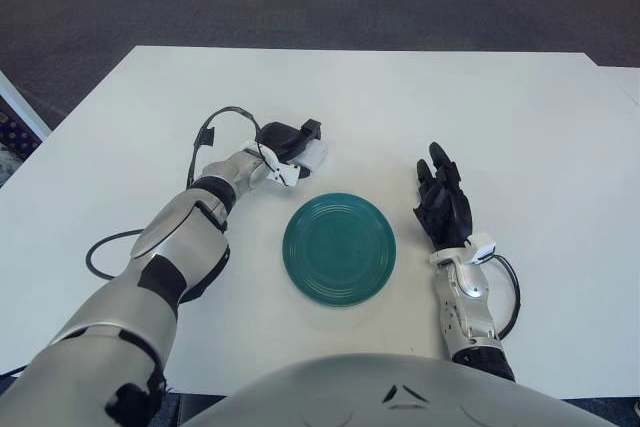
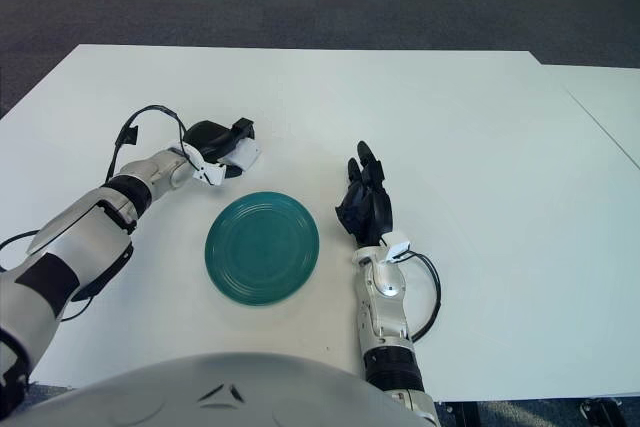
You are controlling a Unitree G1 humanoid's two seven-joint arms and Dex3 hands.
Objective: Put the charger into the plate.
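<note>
A round green plate (image 1: pixel 338 249) lies on the white table in front of me, with nothing in it. My left hand (image 1: pixel 292 143) is just beyond the plate's far-left rim, its black fingers curled around a small white charger (image 1: pixel 316 155). The charger also shows in the right eye view (image 2: pixel 246 154), sticking out of the hand toward the right. It is outside the plate, a few centimetres from the rim. My right hand (image 1: pixel 442 199) shows to the right of the plate, fingers stretched out and holding nothing.
The white table (image 1: pixel 520 127) reaches far back and to both sides, with dark carpet beyond its far edge. A black cable (image 1: pixel 98 252) loops beside my left forearm. A second white surface adjoins the table at the far right (image 2: pixel 610 97).
</note>
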